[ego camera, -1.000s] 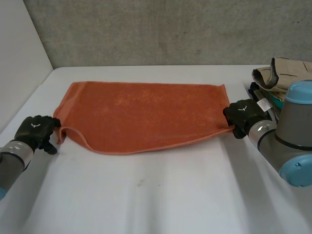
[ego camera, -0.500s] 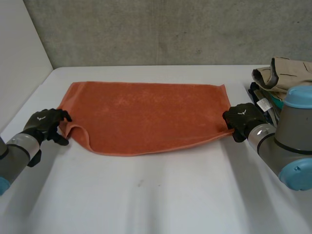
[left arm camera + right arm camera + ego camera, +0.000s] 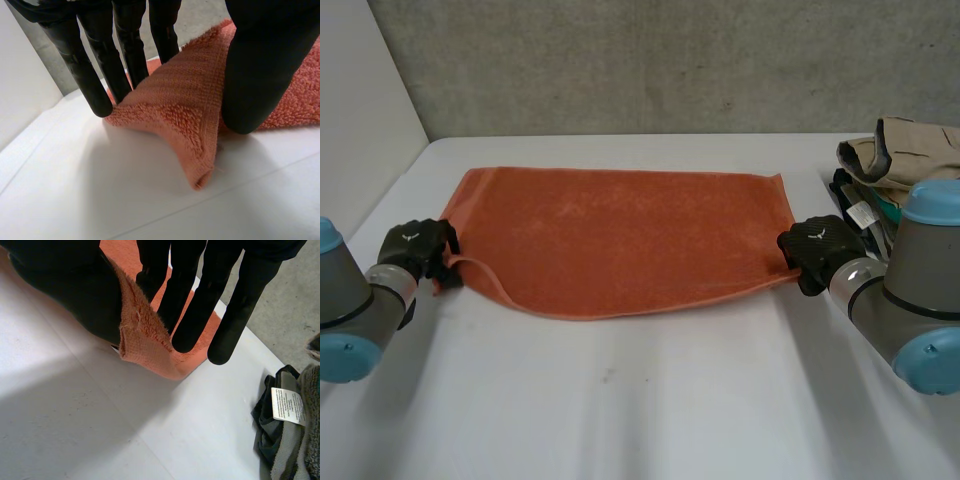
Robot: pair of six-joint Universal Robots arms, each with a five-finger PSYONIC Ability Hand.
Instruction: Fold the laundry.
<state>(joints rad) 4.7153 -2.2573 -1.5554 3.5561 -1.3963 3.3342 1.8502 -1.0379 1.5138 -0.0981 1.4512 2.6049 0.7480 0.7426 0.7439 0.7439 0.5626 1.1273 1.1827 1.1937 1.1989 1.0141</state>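
An orange towel (image 3: 620,235) lies spread flat across the middle of the white table (image 3: 640,400). My left hand (image 3: 415,245) is at its near left corner. In the left wrist view that corner (image 3: 185,115) is raised in a fold between my straight fingers (image 3: 100,60) and the thumb (image 3: 260,65), which are still apart around it. My right hand (image 3: 815,245) is at the near right corner. In the right wrist view the corner (image 3: 145,340) stands up, pinched between the thumb (image 3: 65,285) and the fingers (image 3: 200,295).
A pile of other laundry (image 3: 900,160), beige and dark pieces, sits at the table's right edge close behind my right arm; a dark garment with a white label (image 3: 287,405) lies beside my right hand. A grey wall stands behind the table.
My left hand has moved in to the towel's near left corner and begun to close around a small raised fold. My right hand has stayed on its corner.
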